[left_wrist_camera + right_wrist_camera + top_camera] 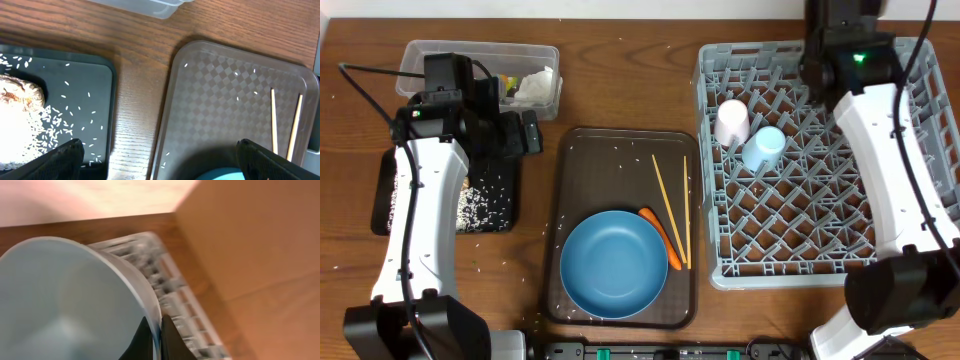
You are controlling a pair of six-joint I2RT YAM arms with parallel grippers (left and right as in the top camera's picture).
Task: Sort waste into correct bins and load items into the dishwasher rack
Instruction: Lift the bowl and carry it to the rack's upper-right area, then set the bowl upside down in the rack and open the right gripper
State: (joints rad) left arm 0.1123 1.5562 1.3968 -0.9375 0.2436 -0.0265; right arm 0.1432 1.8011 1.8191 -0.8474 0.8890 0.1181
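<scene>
**1. Arm pose.** I see the left arm reaching up the left side of the wooden surface (620, 90). The left gripper (527, 134) hangs over the gap between the shallow black rectangular tray (95, 75) and the larger dark brown serving tray (595, 170). Its fingers (65, 155) are spread fully apart and hold nothing. The right arm stretches across the large square grey plastic rack (720, 262) to its far edge.

**2. View differences.** From overhead I cannot see the right fingers. The right wrist view shows the right gripper (157, 342) clamped on the rim of the small light-blue bowl (65, 295), with the rack blurred behind it. Only the left wrist view shows the small brown food lump (20, 95) lying against the loose white rice (20, 135) in the black tray. Only overhead shows the pale pink cup (732, 120) and the light-blue cup (765, 148) just beside each other in the rack.

**3. Items relative to fingers.** The large blue plate (615, 262), the orange carrot (662, 238) and the two thin wooden chopsticks (687, 210) lie on the serving tray, near the left fingers but apart from them. The clear rectangular plastic tub (420, 55), just beyond the left wrist, holds the yellow-green wrapper (505, 82) and the crumpled white tissue (535, 85).
</scene>
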